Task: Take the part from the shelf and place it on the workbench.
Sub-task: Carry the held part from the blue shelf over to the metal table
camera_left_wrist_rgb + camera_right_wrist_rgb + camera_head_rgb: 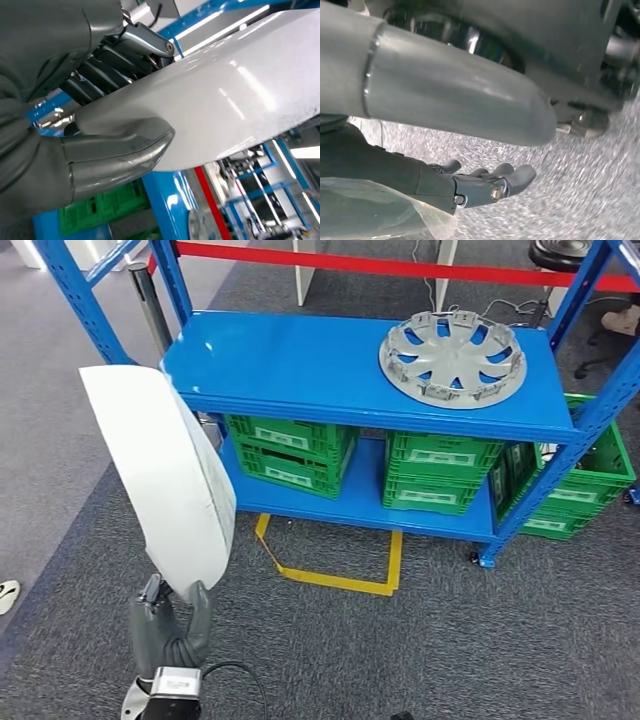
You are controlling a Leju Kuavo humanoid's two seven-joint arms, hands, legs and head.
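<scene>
white part (162,475) hides left hand (170,635) fingertips | carpet (584,200) blurred

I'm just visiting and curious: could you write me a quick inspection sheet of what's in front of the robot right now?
Surface: blue shelf, top level bare apart from one wheel cover; no workbench seen.
Job's things: white curved part held up in front of the shelf's left end.
Clutter: grey wheel cover lying on the top level; green crates on the lower level.
Hands: left hand grips the white part's lower edge; right hand holds nothing, fingers apart, above carpet.
Cables: black cable by the left wrist.
Surroundings: grey carpet, yellow floor tape, red rail.
</scene>
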